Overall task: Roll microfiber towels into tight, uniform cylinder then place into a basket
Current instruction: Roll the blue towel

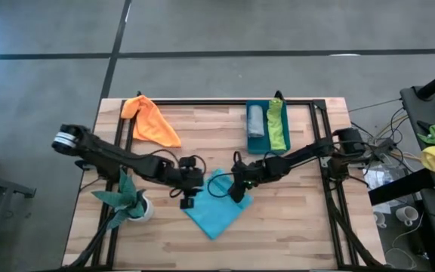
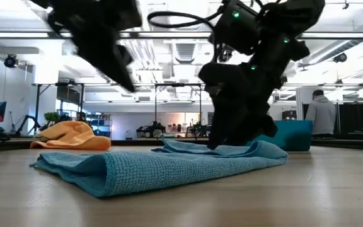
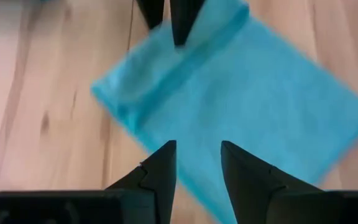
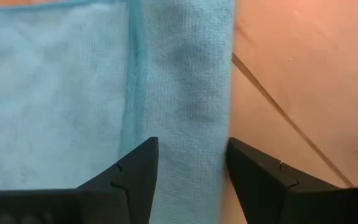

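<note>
The turquoise towel (image 1: 216,205) lies flat at the table's middle, one edge folded over into a strip (image 4: 179,93). My right gripper (image 1: 239,192) is open, slanting down onto that strip at the towel's far right side. My left gripper (image 1: 187,199) hangs open above the towel's left corner (image 3: 114,93), holding nothing. The teal basket (image 1: 266,148) stands at the far right of the table, with a grey roll (image 1: 256,119) and a lime green roll (image 1: 279,125) in it. The orange towel (image 1: 151,121) lies crumpled at the far left. My right gripper closes its open fingertips (image 2: 222,142) on the folded strip (image 4: 191,124) along the towel's edge, slanting down from the table's right. The fingers lie across the strip, one near each of its sides. The towel stays flat on the table.
A small plant in a white pot (image 1: 131,204) stands close to my left arm at the near left. A black frame rail (image 1: 202,103) runs along the table's far side. Bare wood (image 1: 293,227) shows at the near right.
</note>
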You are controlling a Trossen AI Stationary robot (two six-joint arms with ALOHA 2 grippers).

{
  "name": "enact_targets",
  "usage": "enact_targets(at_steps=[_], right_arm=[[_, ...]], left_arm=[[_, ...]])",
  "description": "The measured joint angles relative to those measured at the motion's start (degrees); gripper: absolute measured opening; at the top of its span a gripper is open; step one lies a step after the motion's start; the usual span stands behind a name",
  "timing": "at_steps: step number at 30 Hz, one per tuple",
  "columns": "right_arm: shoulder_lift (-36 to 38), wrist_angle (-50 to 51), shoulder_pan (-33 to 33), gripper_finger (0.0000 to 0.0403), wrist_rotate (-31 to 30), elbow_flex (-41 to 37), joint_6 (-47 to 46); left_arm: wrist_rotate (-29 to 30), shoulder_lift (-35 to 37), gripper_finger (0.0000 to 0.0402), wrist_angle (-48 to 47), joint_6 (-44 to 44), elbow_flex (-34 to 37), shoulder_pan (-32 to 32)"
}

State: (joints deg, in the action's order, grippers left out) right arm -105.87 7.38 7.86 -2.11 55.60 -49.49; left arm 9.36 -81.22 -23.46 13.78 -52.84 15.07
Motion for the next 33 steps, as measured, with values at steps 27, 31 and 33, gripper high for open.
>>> enact_targets(at_steps=[27,31,33], right_arm=[[-2.29,30.53,-2.45,0.0010,-5.37,15.31,8.87],[-2.23,41.43,-3.65,0.0009,-11.33,18.97,12.22],[-2.18,42.22,-3.80,0.0009,-12.72,19.84,13.22]], left_arm=[[4.48,0.08,0.0111,19.54,12.90,9.07,5.28],[2.62,-6.74,0.0111,27.02,12.96,8.46,6.10],[2.42,-10.24,0.0111,29.48,13.03,7.67,6.19]])
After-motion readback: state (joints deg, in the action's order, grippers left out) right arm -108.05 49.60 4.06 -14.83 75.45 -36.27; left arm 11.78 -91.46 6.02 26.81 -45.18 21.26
